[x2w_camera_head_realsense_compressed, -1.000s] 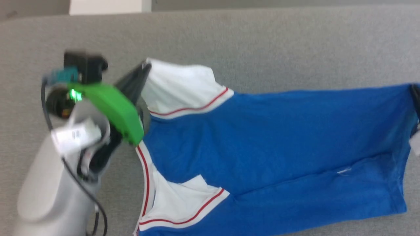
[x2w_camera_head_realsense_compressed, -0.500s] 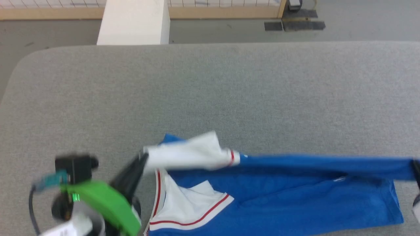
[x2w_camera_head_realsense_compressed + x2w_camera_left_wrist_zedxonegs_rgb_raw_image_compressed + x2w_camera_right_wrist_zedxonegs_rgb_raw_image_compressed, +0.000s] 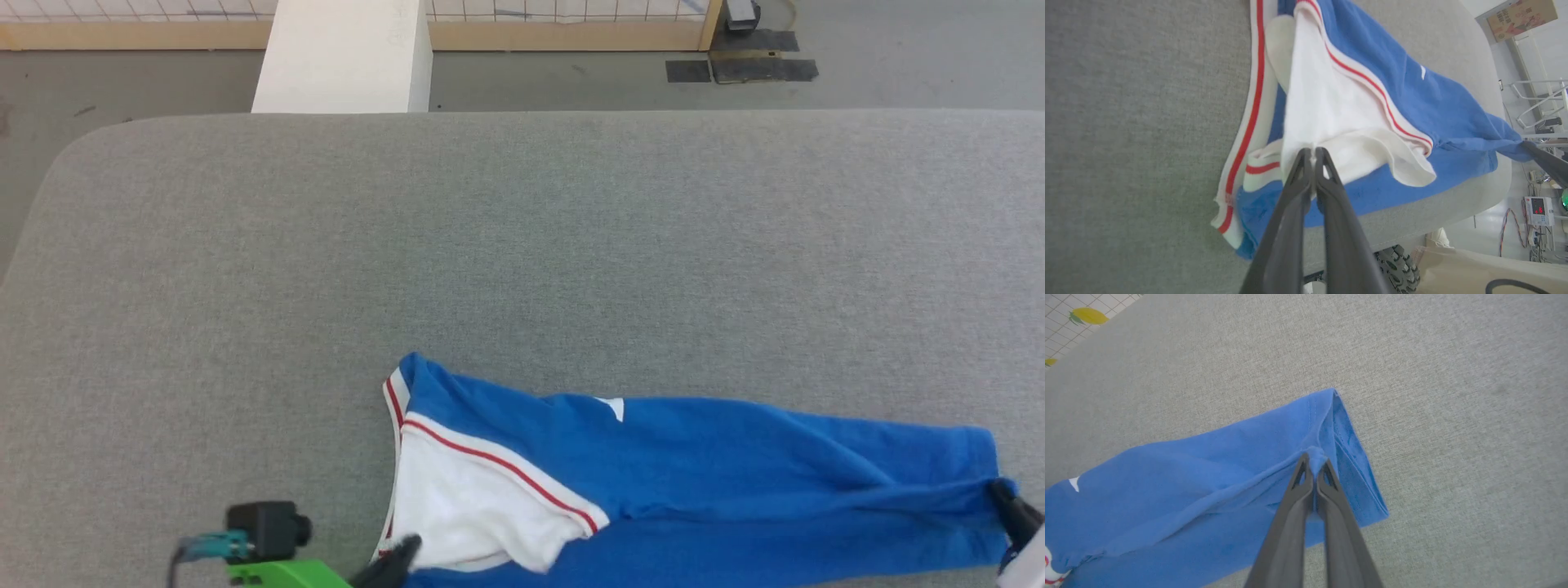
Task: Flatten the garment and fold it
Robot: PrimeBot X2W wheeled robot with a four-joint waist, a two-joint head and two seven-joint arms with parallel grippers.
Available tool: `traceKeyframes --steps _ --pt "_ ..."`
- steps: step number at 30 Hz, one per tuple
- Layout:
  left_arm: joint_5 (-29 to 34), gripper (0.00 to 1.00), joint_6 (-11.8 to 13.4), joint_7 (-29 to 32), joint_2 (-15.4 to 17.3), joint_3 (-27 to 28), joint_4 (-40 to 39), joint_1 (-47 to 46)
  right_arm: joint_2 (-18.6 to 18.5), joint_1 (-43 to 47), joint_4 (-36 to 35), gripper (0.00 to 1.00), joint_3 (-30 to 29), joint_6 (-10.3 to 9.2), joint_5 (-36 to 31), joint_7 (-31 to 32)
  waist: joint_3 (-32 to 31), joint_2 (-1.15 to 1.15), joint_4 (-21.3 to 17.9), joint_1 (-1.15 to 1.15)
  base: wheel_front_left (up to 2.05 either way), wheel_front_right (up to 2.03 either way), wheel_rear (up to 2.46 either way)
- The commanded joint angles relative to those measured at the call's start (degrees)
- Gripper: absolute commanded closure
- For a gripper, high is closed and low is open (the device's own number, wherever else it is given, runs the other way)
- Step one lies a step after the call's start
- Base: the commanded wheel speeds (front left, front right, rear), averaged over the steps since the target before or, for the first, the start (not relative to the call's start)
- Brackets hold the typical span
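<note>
The garment (image 3: 735,474), a royal-blue jersey with a white sleeve and red-striped trim, lies doubled over lengthwise along the near edge of the grey table (image 3: 522,245). My left gripper (image 3: 402,549) sits at its collar end. In the left wrist view the left gripper (image 3: 1313,154) is shut on the edge of the white sleeve (image 3: 1331,106). My right gripper (image 3: 1008,500) is at the hem end. In the right wrist view the right gripper (image 3: 1314,459) is shut on a pinch of the blue hem (image 3: 1331,428). The stretch between the two grips is loosely wrinkled.
Bare grey table top spreads beyond the garment to the far edge. A white block (image 3: 343,57) stands on the floor behind the table. In the left wrist view the table's near edge drops off to a robot wheel (image 3: 1396,265) and a cardboard box (image 3: 1474,269).
The head camera has tilted up, showing more table. Both grippers have carried the garment's far edge over toward the near edge, so the garment now lies folded in half lengthwise.
</note>
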Motion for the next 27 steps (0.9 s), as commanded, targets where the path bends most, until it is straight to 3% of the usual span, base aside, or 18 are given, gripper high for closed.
traceKeyframes --steps 1,5,6,8,9,10,12,13,14,23,27 --pt "-0.4 1.0 -0.5 0.7 -0.4 -0.6 2.0 -1.8 0.1 0.1 0.8 1.0 0.7 -0.08 -0.9 -0.3 0.1 0.0 0.1 0.0 0.0 0.0 0.0" --pt "-0.2 1.0 -1.0 1.7 -0.8 -1.8 8.1 -4.5 0.1 -0.9 4.0 1.0 2.1 -0.08 -2.1 -0.6 0.2 0.0 0.0 0.0 0.0 0.0 0.0" --pt "0.0 1.0 -1.0 1.6 -1.0 -1.9 9.7 -5.4 0.1 -1.2 4.8 0.94 2.5 -0.08 -2.7 -0.6 0.3 0.0 0.0 0.0 0.0 0.0 0.0" --pt "0.4 1.0 -1.1 1.4 -1.2 -2.1 11.9 -6.8 0.1 -2.1 6.3 0.6 2.8 -0.08 -3.1 -0.9 0.6 0.0 -0.1 0.0 0.0 0.0 0.0" --pt "0.7 1.0 -1.0 1.1 -1.3 -2.0 12.6 -7.4 0.1 -2.4 6.9 0.28 2.9 -0.08 -3.3 -1.0 0.8 0.0 -0.2 0.0 0.0 0.0 0.0" --pt "0.9 0.91 -0.9 0.6 -1.5 -1.9 13.4 -8.1 0.1 -2.9 7.5 0.0 3.1 -0.08 -3.6 -1.0 1.0 0.0 -0.3 0.0 0.0 0.0 0.0" --pt "1.3 0.63 -1.1 -0.1 -1.8 -1.9 14.3 -9.0 0.1 -3.9 8.3 0.0 3.3 -0.08 -3.0 -1.5 1.3 0.0 -0.5 0.0 0.0 0.0 0.0" --pt "1.2 0.08 -1.3 -1.7 -2.4 -1.4 14.2 -9.5 0.1 -4.7 8.1 0.0 3.4 -0.08 -1.6 -2.4 1.3 0.0 -0.7 0.0 0.0 0.0 0.0" --pt "1.5 0.02 -1.3 -2.4 -2.4 -1.2 13.9 -9.5 0.1 -4.8 7.7 0.0 3.1 -0.08 -1.0 -2.9 1.1 0.0 -0.7 0.0 0.0 0.0 0.0" --pt "4.4 0.0 1.4 -11.8 -3.4 2.8 6.6 -6.1 0.1 -3.9 0.0 0.0 1.4 -0.08 1.9 -11.9 -1.4 0.0 -0.4 0.0 0.0 0.0 0.0" --pt "8.4 0.0 3.4 -20.2 -4.5 5.7 3.1 -5.0 0.1 -2.1 -3.2 0.0 2.1 -0.08 2.4 -14.8 -2.4 0.0 -0.4 0.0 0.0 0.0 0.0"
